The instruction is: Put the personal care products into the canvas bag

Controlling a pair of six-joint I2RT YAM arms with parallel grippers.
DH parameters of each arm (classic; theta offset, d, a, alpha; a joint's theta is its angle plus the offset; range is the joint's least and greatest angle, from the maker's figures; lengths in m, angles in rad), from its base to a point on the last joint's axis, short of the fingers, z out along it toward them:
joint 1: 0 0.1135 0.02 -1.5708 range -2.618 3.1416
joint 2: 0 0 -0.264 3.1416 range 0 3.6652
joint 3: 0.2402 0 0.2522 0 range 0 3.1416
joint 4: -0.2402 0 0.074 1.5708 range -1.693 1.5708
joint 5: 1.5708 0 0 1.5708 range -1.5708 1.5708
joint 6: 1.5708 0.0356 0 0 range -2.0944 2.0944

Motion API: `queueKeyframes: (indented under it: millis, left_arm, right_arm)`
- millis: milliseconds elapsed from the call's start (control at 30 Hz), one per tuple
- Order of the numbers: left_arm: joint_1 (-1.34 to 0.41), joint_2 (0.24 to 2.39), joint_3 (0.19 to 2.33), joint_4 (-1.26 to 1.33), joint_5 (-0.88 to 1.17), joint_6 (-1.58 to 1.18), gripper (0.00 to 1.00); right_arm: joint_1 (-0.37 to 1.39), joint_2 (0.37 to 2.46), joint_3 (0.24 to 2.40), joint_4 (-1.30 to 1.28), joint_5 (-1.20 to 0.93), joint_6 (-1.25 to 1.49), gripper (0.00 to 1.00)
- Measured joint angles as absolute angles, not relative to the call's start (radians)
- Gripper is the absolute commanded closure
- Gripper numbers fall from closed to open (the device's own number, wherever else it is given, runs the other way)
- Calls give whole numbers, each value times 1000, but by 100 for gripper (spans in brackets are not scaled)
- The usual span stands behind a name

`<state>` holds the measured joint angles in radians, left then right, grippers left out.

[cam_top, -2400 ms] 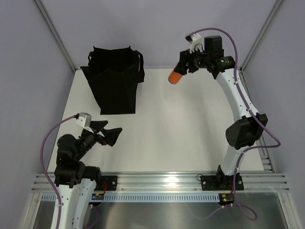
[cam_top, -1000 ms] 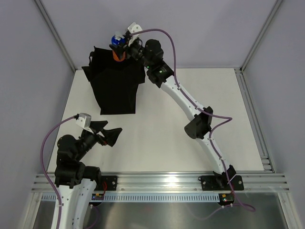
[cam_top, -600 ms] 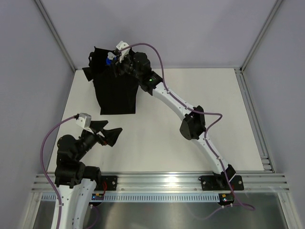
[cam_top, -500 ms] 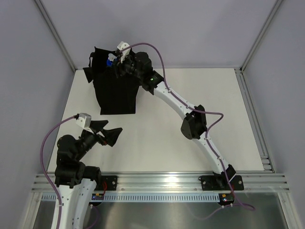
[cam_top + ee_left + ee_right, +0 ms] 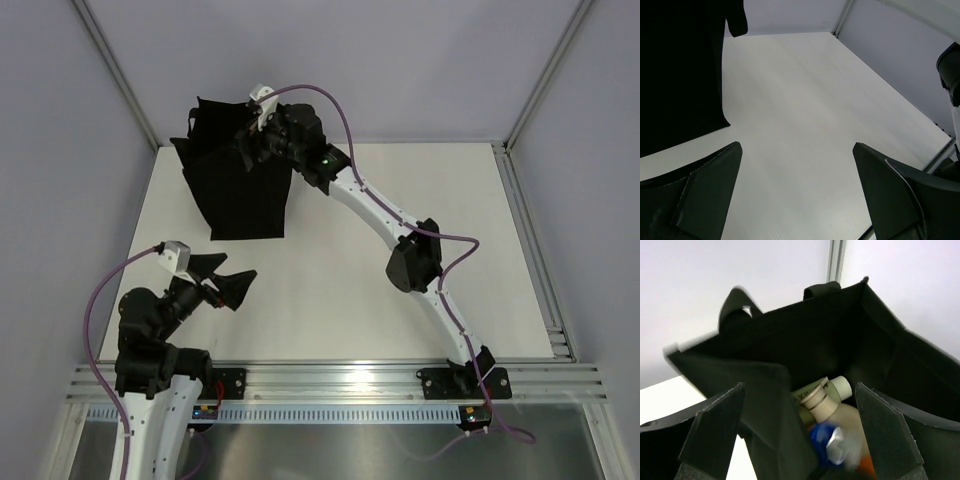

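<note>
The personal care products lie inside the canvas bag, seen from the right wrist camera looking down through its open mouth. Nearest is an orange bottle with a blue top, blurred, with its orange body showing at the lower edge. Just behind it and touching it lies a beige bottle with a ridged collar. A rounded cream cap and a sliver of olive-green show past it, but I cannot tell which bottle the cap belongs to. Any other bottles are hidden in the dark of the bag.

The bag stands upright at the far left of the white table, boxy, with its black walls folded inward at one side and a loop handle on the far rim.

The right gripper hangs over the bag's mouth with its jaws spread wide and nothing between them. From above, it sits at the bag's top rim, with the right arm stretched diagonally across the table from its base.

The left gripper is near the front left of the table, well apart from the bag, its jaws also spread and empty. Its wrist camera shows both fingers over bare tabletop, with the bag's black side at the left.
</note>
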<state>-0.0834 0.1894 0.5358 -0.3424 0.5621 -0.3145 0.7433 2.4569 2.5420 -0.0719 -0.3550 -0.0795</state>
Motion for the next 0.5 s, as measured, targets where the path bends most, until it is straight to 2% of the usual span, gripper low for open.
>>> queueKeyframes:
  millis: [367, 500]
  left_arm:
    - [-83, 184, 534, -342, 564, -315, 1]
    - [-83, 191, 534, -343, 561, -315, 1]
  right_arm:
    - [698, 2322, 2554, -220, -423, -96, 1]
    - [641, 2164, 2492, -357, -469, -102, 0]
